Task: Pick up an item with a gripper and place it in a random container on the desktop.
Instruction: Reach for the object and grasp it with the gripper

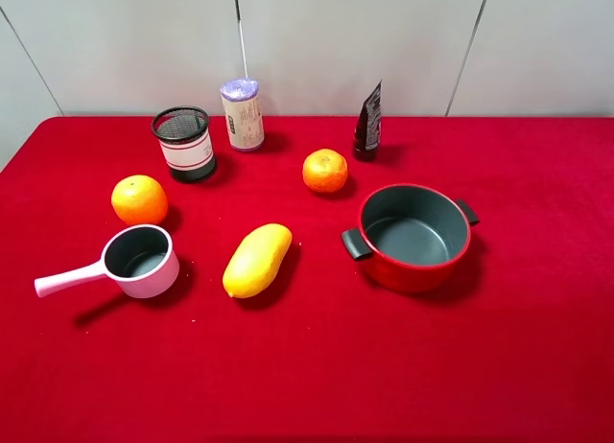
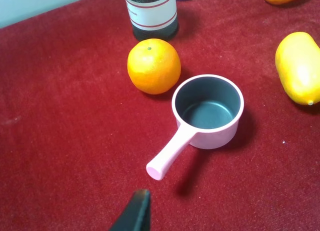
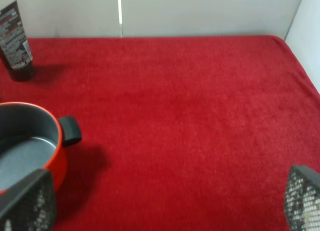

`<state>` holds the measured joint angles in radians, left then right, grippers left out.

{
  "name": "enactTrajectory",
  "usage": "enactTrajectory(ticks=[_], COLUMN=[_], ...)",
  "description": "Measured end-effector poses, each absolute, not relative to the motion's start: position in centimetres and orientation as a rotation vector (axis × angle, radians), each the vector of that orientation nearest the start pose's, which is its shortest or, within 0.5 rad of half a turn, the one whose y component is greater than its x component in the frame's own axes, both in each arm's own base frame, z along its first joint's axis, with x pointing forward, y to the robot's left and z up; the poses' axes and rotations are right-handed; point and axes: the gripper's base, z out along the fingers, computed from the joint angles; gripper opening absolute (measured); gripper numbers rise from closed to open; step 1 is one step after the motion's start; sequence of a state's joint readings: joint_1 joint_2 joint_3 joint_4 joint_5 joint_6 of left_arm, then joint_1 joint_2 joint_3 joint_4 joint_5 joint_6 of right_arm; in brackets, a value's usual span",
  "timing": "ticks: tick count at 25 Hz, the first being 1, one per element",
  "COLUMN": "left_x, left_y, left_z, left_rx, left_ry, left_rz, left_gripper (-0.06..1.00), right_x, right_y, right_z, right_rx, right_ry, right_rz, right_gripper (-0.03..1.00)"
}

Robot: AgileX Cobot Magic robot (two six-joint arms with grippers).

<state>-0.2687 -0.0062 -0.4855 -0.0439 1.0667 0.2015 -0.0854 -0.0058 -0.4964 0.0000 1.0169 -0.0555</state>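
Observation:
The dark squeeze tube (image 1: pixel 368 123) stands upright on its cap at the back of the red table, right of centre; it also shows in the right wrist view (image 3: pixel 16 42). The black mesh cup (image 1: pixel 184 143) with its white label stands at the back left and shows in the left wrist view (image 2: pixel 151 12). Neither gripper shows in the exterior high view. My right gripper (image 3: pixel 165 201) is open and empty, its fingers wide apart over bare cloth right of the red pot. Only one dark fingertip (image 2: pixel 135 213) of my left gripper shows, near the pink saucepan's handle.
A red two-handled pot (image 1: pixel 413 236) sits front right of the tube. A pink saucepan (image 1: pixel 134 261), a mango (image 1: pixel 256 259), two oranges (image 1: pixel 139 198) (image 1: pixel 325 170) and a white bottle with a purple top (image 1: pixel 243 114) stand around the cup.

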Motion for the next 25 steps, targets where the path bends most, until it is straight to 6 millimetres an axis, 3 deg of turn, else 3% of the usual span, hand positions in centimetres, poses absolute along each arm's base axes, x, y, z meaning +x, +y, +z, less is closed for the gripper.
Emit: enactTrajectory(ticks=[6, 12, 25], left_x=[0.4, 2.3, 9.2], left_y=[-0.5, -1.0, -2.9], left_z=[27.6, 29.3, 33.2], left_rx=[0.494, 0.513, 0.649], left_ry=[2.060, 2.129, 2.226], left_rz=[-0.093, -0.089, -0.038], left_gripper=[0.98, 0.98, 0.98], right_x=[-0.4, -0.4, -0.4], right_y=[0.0, 0.0, 0.0], right_z=[28.0, 28.0, 28.0], right_rx=[0.030, 0.030, 0.030], right_ry=[1.999, 1.999, 1.999], right_rz=[-0.091, -0.091, -0.091], right_gripper=[0.69, 0.69, 0.69])
